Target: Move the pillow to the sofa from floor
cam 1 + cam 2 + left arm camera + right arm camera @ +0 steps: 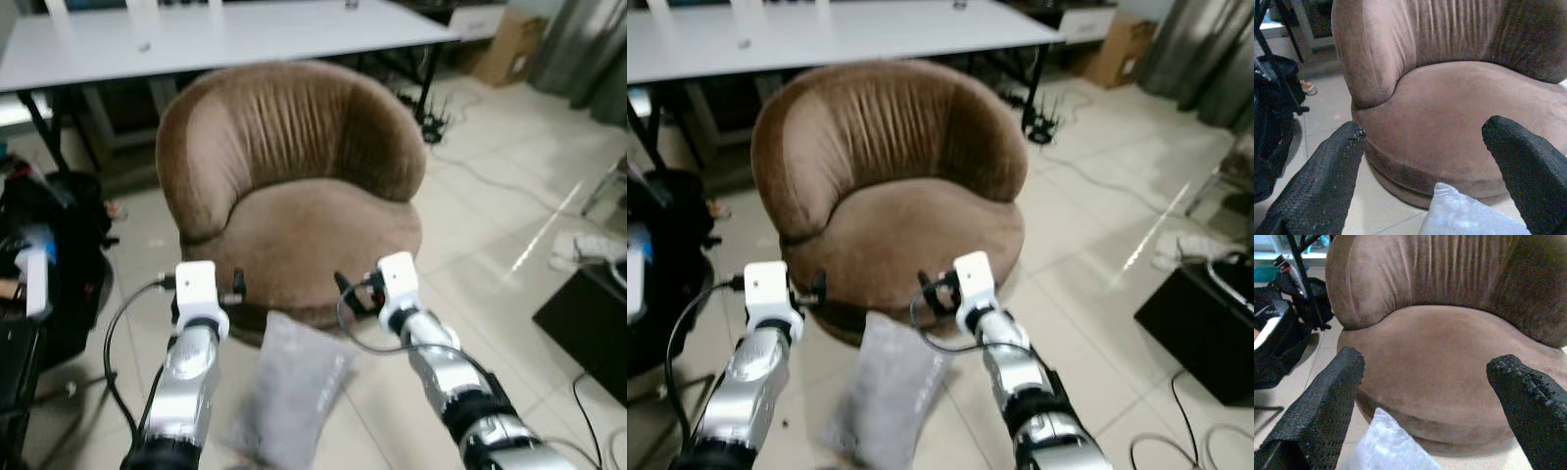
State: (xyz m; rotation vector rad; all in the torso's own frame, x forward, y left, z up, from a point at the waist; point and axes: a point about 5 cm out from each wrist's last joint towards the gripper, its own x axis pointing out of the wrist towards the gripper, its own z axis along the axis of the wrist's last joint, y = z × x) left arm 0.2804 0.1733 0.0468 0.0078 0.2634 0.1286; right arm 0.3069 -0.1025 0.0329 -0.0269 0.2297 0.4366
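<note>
Two grippers, left [235, 286] and right [345, 290], jaws wide, empty; pillow [289, 387] between, at sofa [294, 186] front edge

Pale glossy tile floor [490, 225] w/ window glare streak on right. Long white table [216, 39] on black legs at rear, cardboard box [509, 44] & grey curtain [588, 49] in far right corner. Black bag [49, 264] at left, cables [431, 122] under table.

- The sofa [294, 206] stands on the floor [490, 225], straight ahead of the robot.
- The pillow [289, 392] lies on the floor just in front of the sofa's base, between the two arms.
- The left hand [235, 286] and right hand [345, 291] hover above the pillow, before the seat's front edge.
- The worktop [216, 39] stands behind the sofa.
- A cardboard box [509, 44] sits far right, behind.
</note>
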